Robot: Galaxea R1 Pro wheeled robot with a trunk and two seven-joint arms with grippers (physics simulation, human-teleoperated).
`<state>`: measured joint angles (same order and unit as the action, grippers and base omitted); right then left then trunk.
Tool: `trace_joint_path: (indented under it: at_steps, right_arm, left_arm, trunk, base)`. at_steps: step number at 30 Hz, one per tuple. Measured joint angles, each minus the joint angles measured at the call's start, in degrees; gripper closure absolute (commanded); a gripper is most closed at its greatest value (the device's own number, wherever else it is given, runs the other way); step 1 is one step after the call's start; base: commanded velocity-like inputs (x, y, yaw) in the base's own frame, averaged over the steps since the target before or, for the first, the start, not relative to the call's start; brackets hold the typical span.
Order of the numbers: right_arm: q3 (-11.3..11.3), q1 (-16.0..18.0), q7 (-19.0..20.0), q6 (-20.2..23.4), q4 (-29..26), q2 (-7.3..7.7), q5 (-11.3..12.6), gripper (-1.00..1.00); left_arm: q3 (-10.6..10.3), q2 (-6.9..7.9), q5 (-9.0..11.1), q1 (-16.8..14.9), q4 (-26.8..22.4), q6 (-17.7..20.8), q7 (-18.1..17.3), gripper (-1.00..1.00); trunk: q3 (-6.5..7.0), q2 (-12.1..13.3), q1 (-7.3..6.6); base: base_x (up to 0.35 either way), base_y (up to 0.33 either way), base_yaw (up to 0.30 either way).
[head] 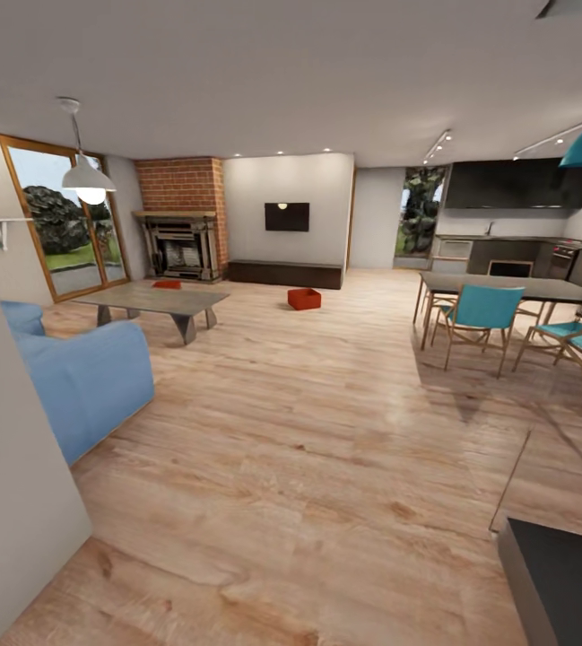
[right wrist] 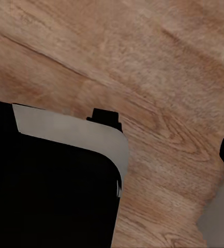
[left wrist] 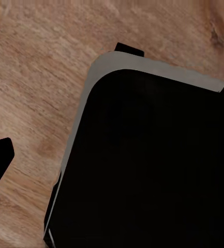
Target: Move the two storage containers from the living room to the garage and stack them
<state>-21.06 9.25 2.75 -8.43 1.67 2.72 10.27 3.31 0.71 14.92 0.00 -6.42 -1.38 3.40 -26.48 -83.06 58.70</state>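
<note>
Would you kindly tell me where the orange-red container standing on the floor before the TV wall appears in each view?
Head view: the container sits on the wood plank floor, mid-room, below the wall TV.
Left wrist view: planks and a black, grey-edged body.
Right wrist view: planks and a black, grey-edged body again.
Shared landmark: the wood plank floor.

Both wrists angled down over black, grey-edged base (left wrist: pixel 153 165); tool state indiscernible.
</note>
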Motion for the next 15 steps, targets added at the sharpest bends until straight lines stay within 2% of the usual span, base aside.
trace_joint_path:
  at_steps: [5,11,15]
  right_arm:
    - [0.1,0.0,1.0,-0.1,0.0,-0.47,0.1,-1.0]
    - [0.3,0.0,3.9,0.0,0.0,-0.41,0.1,-1.0]
    - [0.3,0.0,4.1,0.0,0.0,-0.33,0.1,-1.0]
  left_arm:
    - [-0.2,-0.17,0.0,0.0,1.7,2.3,0.0,-1.0]
    - [-0.2,-0.32,-0.1,0.0,1.8,2.4,-0.1,-1.0]
    - [-0.2,-0.34,-0.1,0.0,1.8,2.0,0.0,-1.0]
  trunk:
    - [0.0,0.0,0.0]
    - [0.0,0.0,0.0]
    - [0.0,0.0,0.0]
  base:
    - [0.324,0.0,0.0]
    - [0.324,0.0,0.0]
    - [0.324,0.0,0.0]
